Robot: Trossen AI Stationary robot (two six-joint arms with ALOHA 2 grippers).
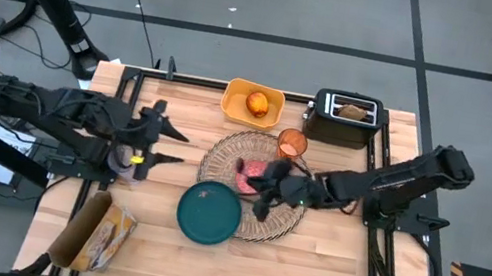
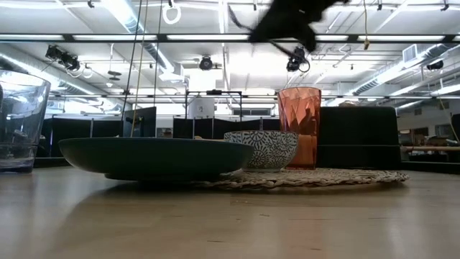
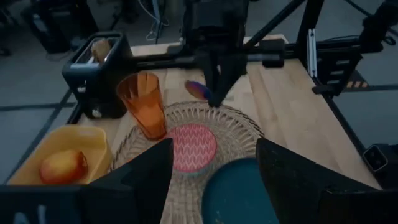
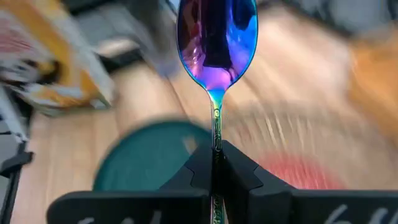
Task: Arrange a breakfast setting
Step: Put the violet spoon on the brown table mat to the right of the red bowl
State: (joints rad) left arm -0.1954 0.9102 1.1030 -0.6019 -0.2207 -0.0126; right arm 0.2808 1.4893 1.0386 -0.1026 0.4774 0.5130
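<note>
A round woven placemat (image 1: 285, 218) lies mid-table with the pink bowl (image 1: 248, 170) and the orange cup (image 1: 293, 144) on it. The teal plate (image 1: 209, 213) rests partly on the mat's near-left edge. My right gripper (image 1: 268, 185) hangs over the mat, shut on the iridescent blue spoon (image 4: 217, 43). My left gripper (image 1: 173, 146) stands open at the table's left, with nothing between its fingers (image 3: 143, 180). The orange fruit (image 1: 257, 104) sits in the yellow tray (image 1: 231, 105). A toast slice (image 1: 354, 111) sticks out of the black toaster (image 1: 330, 124). My right gripper pinches the spoon's thin handle (image 4: 216, 134) between its two fingers, which come from the table's right and slant down. The handle runs along the fingers and the spoon's bowl sticks out beyond their tips. The spoon (image 3: 198, 89) is lifted clear above the placemat.
A cereal box lies at the near left corner. A clear glass (image 2: 18, 119) stands at the left, near my left arm. The tray and toaster line the far edge. Bare wood shows at the near right of the table.
</note>
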